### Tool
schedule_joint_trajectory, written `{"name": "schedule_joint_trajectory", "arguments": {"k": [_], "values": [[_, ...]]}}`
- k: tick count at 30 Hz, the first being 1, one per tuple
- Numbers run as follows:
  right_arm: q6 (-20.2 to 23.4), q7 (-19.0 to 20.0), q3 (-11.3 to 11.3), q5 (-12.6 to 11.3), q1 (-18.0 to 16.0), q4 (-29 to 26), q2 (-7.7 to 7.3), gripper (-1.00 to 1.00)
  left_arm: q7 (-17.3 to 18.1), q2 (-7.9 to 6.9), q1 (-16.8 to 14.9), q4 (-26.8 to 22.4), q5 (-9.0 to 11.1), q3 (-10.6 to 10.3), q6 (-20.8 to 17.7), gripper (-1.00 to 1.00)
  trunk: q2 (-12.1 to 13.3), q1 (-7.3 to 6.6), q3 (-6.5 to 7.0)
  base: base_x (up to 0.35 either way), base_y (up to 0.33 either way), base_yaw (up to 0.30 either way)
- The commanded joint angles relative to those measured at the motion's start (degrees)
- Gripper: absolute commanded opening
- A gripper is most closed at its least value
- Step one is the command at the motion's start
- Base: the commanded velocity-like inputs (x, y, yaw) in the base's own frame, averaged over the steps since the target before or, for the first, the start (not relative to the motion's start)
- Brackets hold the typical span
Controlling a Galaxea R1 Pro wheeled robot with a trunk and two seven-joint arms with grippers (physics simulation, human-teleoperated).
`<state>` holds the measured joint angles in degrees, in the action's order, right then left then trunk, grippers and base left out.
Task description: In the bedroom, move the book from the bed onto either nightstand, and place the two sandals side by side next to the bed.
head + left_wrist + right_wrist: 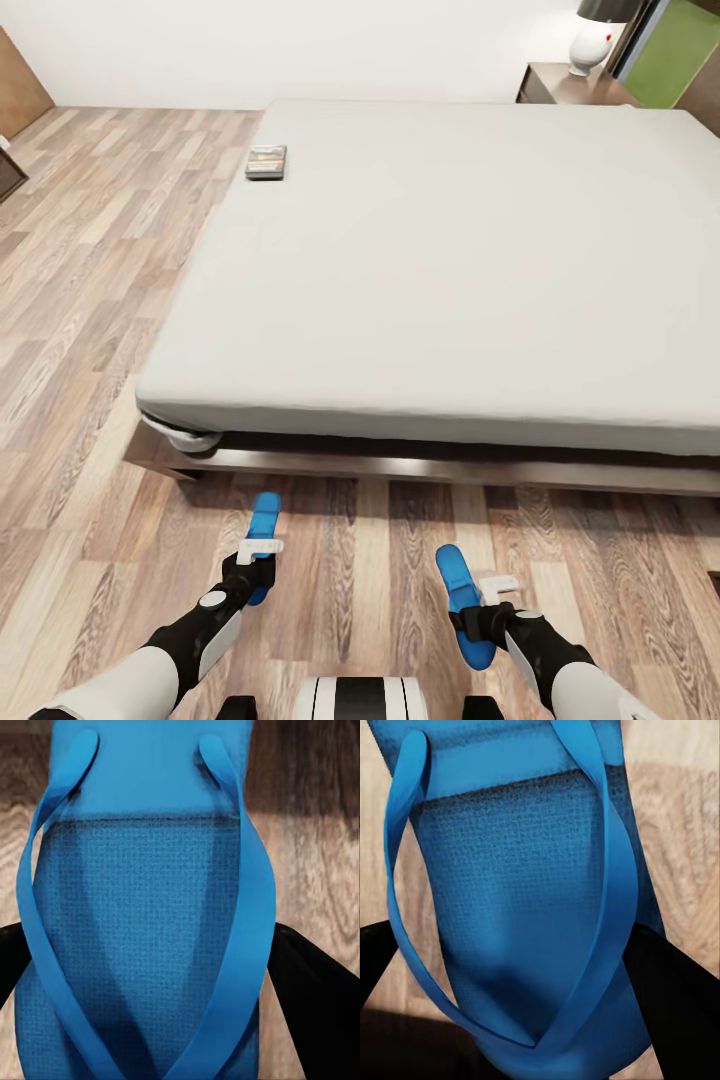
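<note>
I hold one flat bright blue flip-flop sandal in each arm. The left sandal (263, 535) sits clamped in the left gripper (258, 562); the left wrist view shows its textured sole (142, 937) pinched between the two dark fingers (311, 997). The right sandal (462, 600) is clamped likewise in the right gripper (478, 618), with its sole (517, 915) between the dark fingers (675, 990). Both sandals are over the wood-plank floor (380, 560) just near of the bed's foot edge, heels pointing toward the bed. They are well apart from each other, not yet side by side. I cannot tell whether either sole touches the floor.

The large low bed with the plain light grey-white mattress (450, 280) and dark brown frame (420, 465) lies directly ahead. The small thin dark paperback book (266, 161) lies flat on the mattress near its far left corner, untouched. The small dark brown nightstand (560, 88), bearing a lamp with white base (590, 45), stands at the far right of the bed.

Status, as I judge it: sandal placement is in progress, with both sandals in hand but unaligned and unreleased. The book transfer has not begun.
</note>
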<state>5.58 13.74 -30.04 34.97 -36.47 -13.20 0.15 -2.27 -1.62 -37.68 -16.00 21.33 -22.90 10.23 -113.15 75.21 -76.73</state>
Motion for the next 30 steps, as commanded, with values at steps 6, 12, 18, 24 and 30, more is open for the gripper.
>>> {"name": "schedule_joint_trajectory", "arguments": {"k": [6,12,18,24,30], "values": [[0.31,0.41,-0.37,0.28,0.0,-0.16,0.03,-1.0,-0.27,-0.03,-0.03,0.01,0.38,-0.48,0.15,-1.0,-0.01,-0.01,-0.03,0.0,0.226,-0.002],[0.31,0.41,-0.37,0.28,0.0,-0.16,0.06,-1.0,-0.22,-0.05,-0.03,0.01,0.38,-0.48,0.17,-1.0,-0.01,-0.01,-0.03,0.003,0.257,0.0],[0.31,0.41,-0.37,0.28,0.0,-0.16,0.06,-1.0,-0.26,-0.03,-0.03,0.0,0.38,-0.55,0.2,-1.0,-0.01,-0.01,-0.03,0.042,0.193,0.0],[0.31,0.41,-0.37,0.28,0.0,-0.16,0.1,-1.0,-0.27,0.0,-0.03,0.05,0.33,-0.61,0.23,-1.0,-0.01,-0.01,-0.03,0.04,0.052,0.0],[0.31,0.41,-0.37,0.28,0.0,-0.16,0.11,-1.0,-0.32,0.03,0.0,0.0,0.36,-0.77,0.23,-1.0,-0.01,-0.01,-0.03,0.037,0.024,0.0]]}}
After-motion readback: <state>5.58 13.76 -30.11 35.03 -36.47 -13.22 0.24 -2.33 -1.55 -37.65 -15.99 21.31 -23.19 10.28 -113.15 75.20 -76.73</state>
